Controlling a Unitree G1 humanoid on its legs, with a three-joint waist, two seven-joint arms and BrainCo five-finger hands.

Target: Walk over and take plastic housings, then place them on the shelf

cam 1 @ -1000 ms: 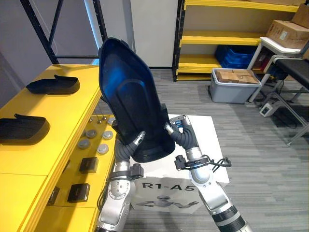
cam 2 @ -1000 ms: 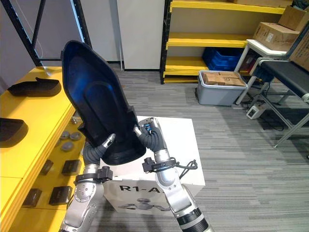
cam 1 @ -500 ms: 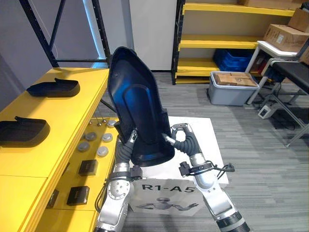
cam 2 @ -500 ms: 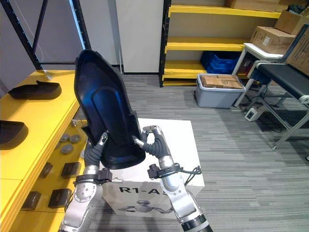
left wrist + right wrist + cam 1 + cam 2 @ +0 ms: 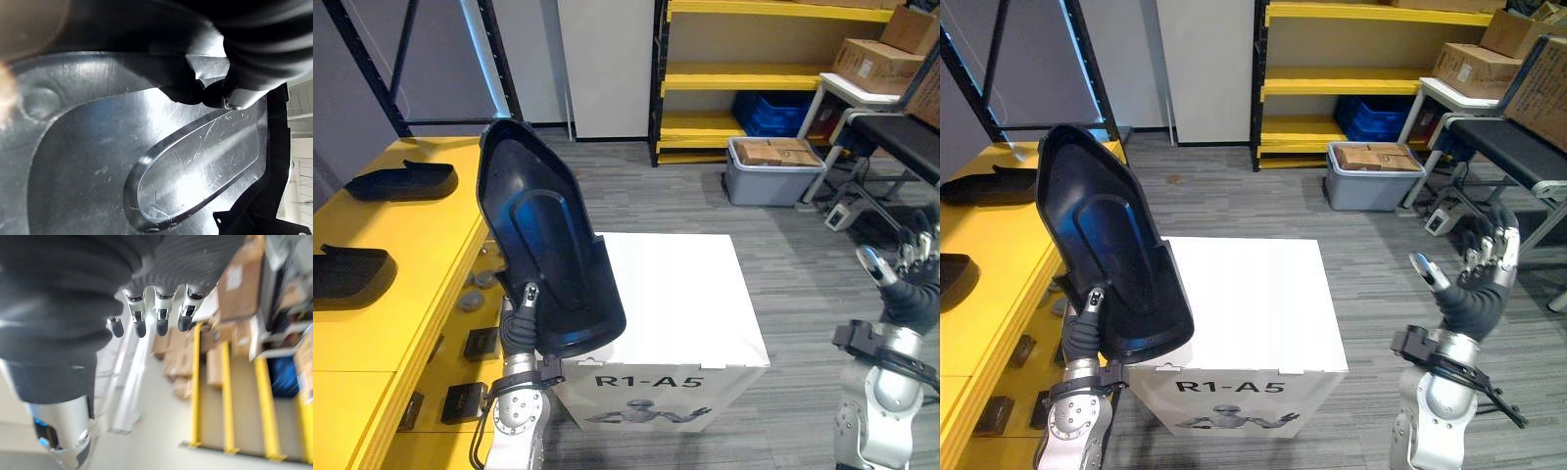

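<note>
Grey plank flooring, with white box (image 5: 677, 294) nearest, black lettering across its front. Just left of box, left hand (image 5: 527, 305) clamped on lower end of black plastic housing (image 5: 543, 245), thumb on hollow inner face. Housing held upright above hand, long axis near vertical, top leaning toward yellow shelf (image 5: 411, 294). Right hand (image 5: 1481, 279) raised well to the right, fingers spread, empty. Farther left on shelf, two more housings (image 5: 399, 180) lying flat. Beyond, grey bin (image 5: 771, 174) before yellow racking (image 5: 744, 73).

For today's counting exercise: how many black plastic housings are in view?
3. One housing is held up by the left hand by the white box; a nearer housing and a farther housing lie on the yellow shelf. More may be hidden.
</note>
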